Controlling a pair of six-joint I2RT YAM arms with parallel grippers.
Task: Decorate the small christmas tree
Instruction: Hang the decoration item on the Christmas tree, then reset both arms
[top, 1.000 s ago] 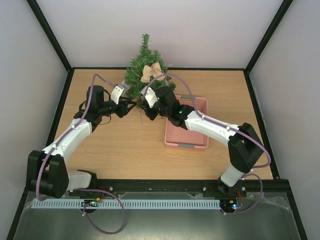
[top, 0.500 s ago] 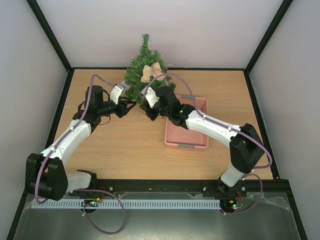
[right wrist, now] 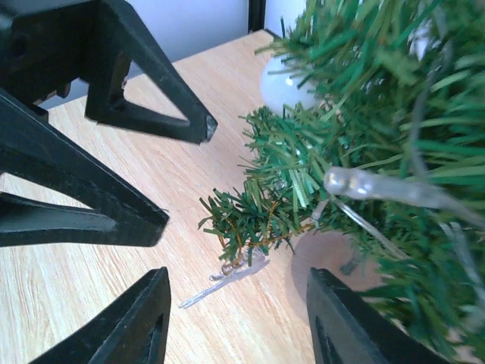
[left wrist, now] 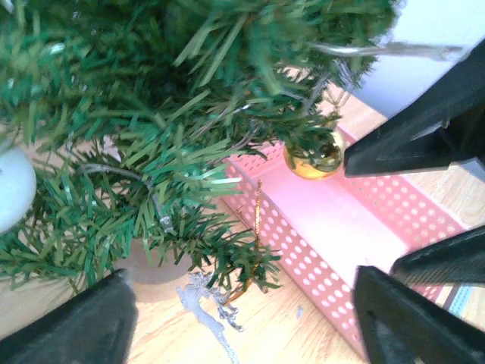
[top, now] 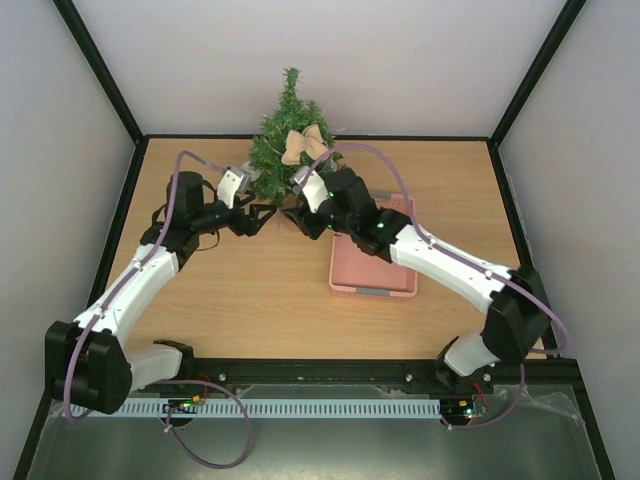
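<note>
The small christmas tree (top: pixel 289 140) stands at the back of the table with a beige bow (top: pixel 303 144) on it. From a low branch hangs a silver glitter ornament (left wrist: pixel 203 309) (right wrist: pixel 229 277) on gold thread, its tip touching the wood. My left gripper (top: pixel 266 216) (left wrist: pixel 242 327) and my right gripper (top: pixel 298 219) (right wrist: pixel 239 322) face each other at the tree's foot. Both are open on either side of the ornament and touch nothing. A gold ball (left wrist: pixel 312 158) and a white ball (right wrist: pixel 282 85) hang in the branches.
The pink perforated basket (top: pixel 392 268) (left wrist: pixel 356 227) lies just right of the tree, under my right forearm. The tree's round base (right wrist: pixel 326 254) sits close behind the ornament. Grey walls close in the back and both sides.
Both grippers have opened wider at the tree's foot. The right arm's elbow has swung out to the right.
</note>
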